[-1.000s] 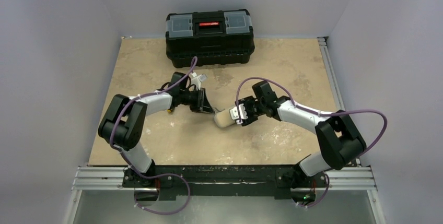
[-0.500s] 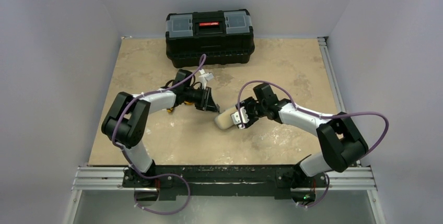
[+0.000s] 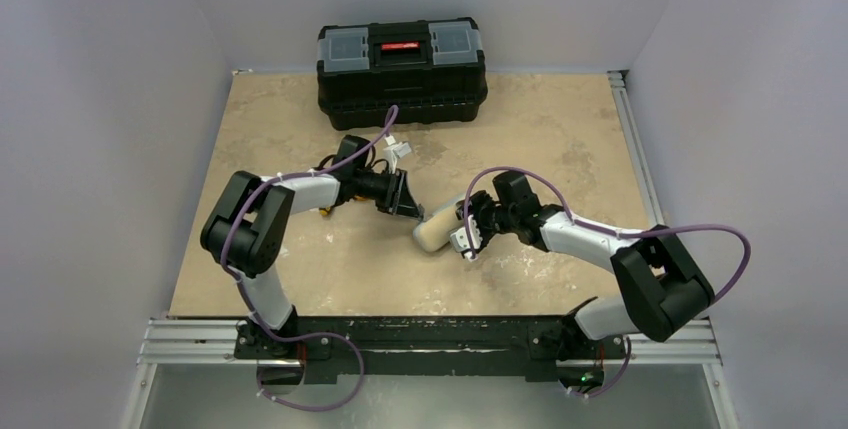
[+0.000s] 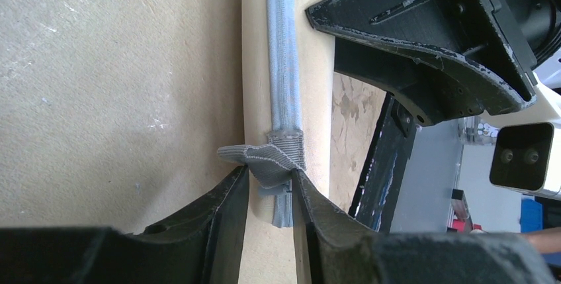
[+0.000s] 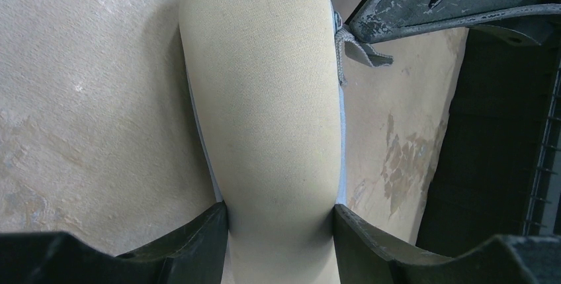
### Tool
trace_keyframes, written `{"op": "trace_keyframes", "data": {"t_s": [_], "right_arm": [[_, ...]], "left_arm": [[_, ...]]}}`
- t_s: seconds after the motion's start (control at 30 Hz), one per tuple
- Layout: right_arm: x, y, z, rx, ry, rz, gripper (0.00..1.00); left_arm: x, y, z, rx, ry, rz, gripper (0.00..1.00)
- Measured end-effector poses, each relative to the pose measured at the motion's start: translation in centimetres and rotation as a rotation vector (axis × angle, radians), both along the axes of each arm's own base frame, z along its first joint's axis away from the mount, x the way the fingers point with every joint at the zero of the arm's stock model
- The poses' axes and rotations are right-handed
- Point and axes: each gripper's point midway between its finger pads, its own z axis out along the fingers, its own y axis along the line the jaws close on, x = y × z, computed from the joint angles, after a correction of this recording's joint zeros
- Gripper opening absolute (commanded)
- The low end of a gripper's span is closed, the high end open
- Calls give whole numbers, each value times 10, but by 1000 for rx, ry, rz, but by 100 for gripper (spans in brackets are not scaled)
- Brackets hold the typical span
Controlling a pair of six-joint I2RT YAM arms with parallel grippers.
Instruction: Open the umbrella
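Straddling the grey tab at the end of the umbrella [image 5: 264, 98] case's zip, the left tool [image 4: 269, 177] has its jaws only narrowly apart, with one finger touching each side of the bunched fabric. Whether they pinch the tab or have let it go cannot be told. Over the last second this tool has shifted only slightly at the umbrella's tip, and the tab at the end of the zip now sits between its fingers.

The right tool [image 5: 280, 212] is clamped across the cream sleeve [image 3: 433, 230], both fingers pressed to the fabric. Its wrist has turned a little, and the umbrella has stayed nearly in place. The umbrella sits low over the middle of the surface [image 3: 300, 269], between the two tools, rolled and sheathed.

Judged from this, the task is at an early stage: the zip has to be opened before the canopy can spread. Behind, well apart, stands the black toolbox [image 3: 402, 71] with its red latch. No brand, label or lettering can be read on the umbrella, the toolbox or the tools.
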Motion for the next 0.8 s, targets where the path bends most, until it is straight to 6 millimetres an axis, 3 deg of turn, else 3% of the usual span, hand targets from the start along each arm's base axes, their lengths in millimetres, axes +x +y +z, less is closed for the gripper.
{"op": "trace_keyframes", "data": {"t_s": [0.2,0.3,0.63,0.8], "right_arm": [[0,0,0,0,-1,0,26],[0,0,0,0,0,-1,26],[0,0,0,0,-1,-1,26],[0,0,0,0,-1,-1,25]], "left_arm": [[-6,-2,1,-21,12,-25,41],[-11,-1,-1,-25,27,-35,40],[-13,-3,0,-45,39,-27,21],[-11,-4,1,-49,43,-20,6]]}}
